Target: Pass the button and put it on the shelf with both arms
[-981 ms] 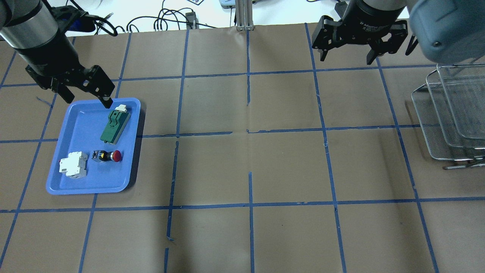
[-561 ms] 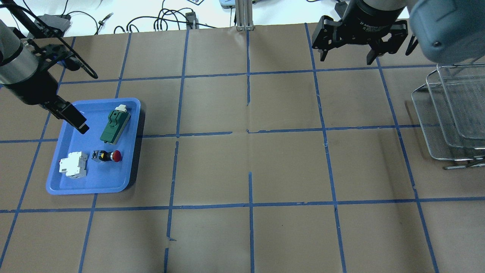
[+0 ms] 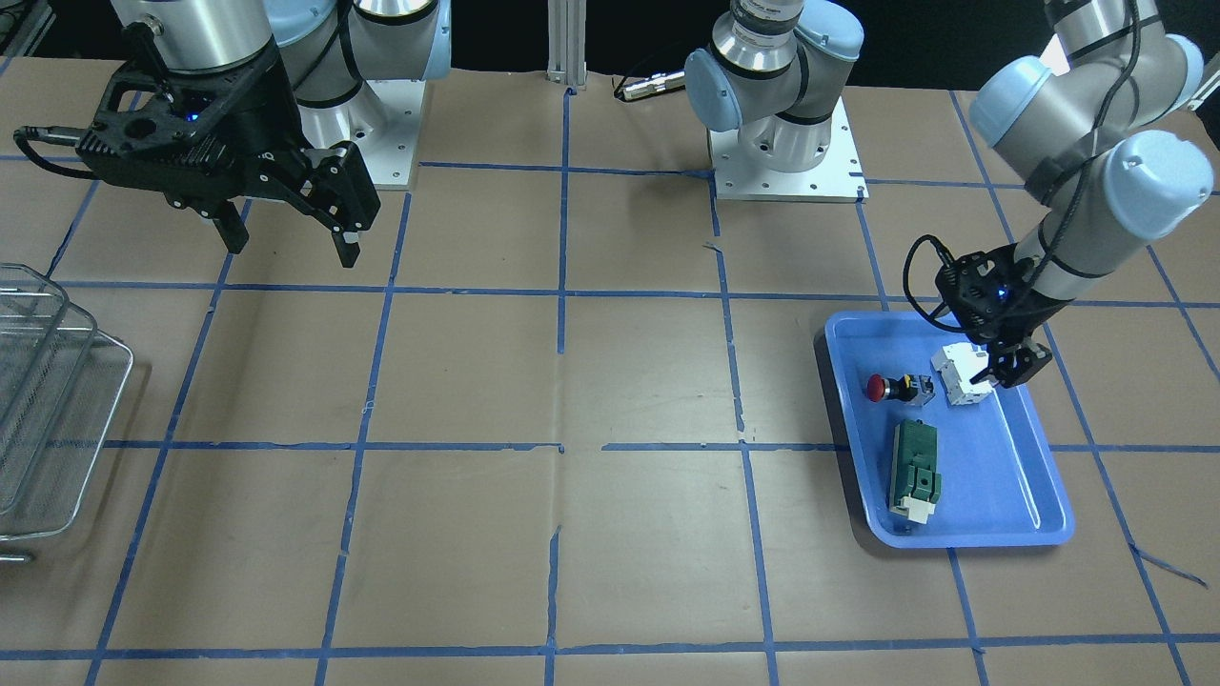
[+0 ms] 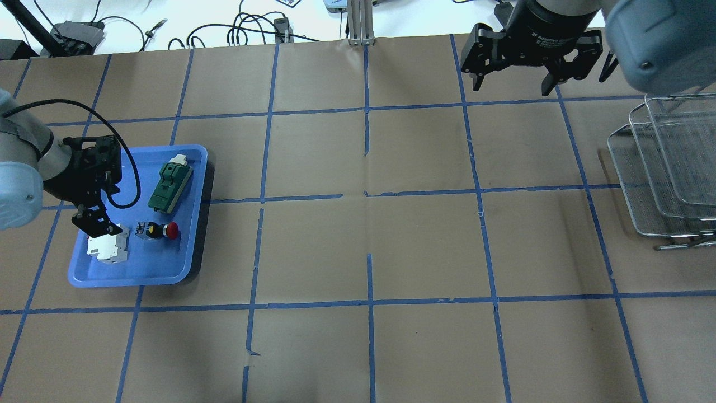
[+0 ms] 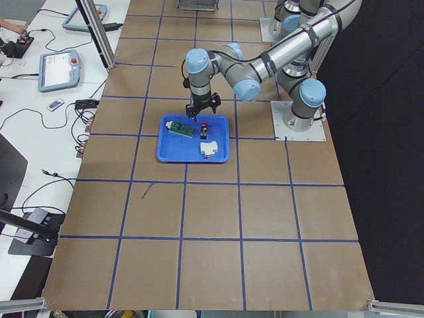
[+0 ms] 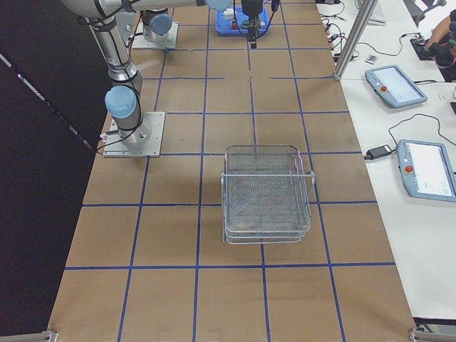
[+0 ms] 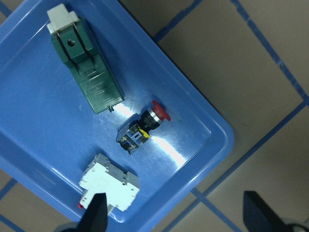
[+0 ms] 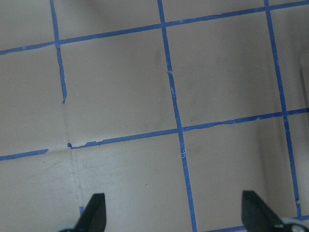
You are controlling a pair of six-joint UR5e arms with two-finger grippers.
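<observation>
— Since the earlier frame, the silver tubular left arm (image 4: 22, 162) has come down over the blue plastic tray. And the right arm (image 4: 654, 39)?
— It hangs on the silver wire-mesh shelf (image 4: 660, 184) side, jaws spread and empty, probably waiting for the pass.
— Left jaws?
— Wide open and empty over the blue plastic tray (image 4: 140, 281), above the white breaker block (image 4: 109, 249). The red-capped push button (image 4: 158, 230) lies just beside them, so I judge it's lining up.
</observation>
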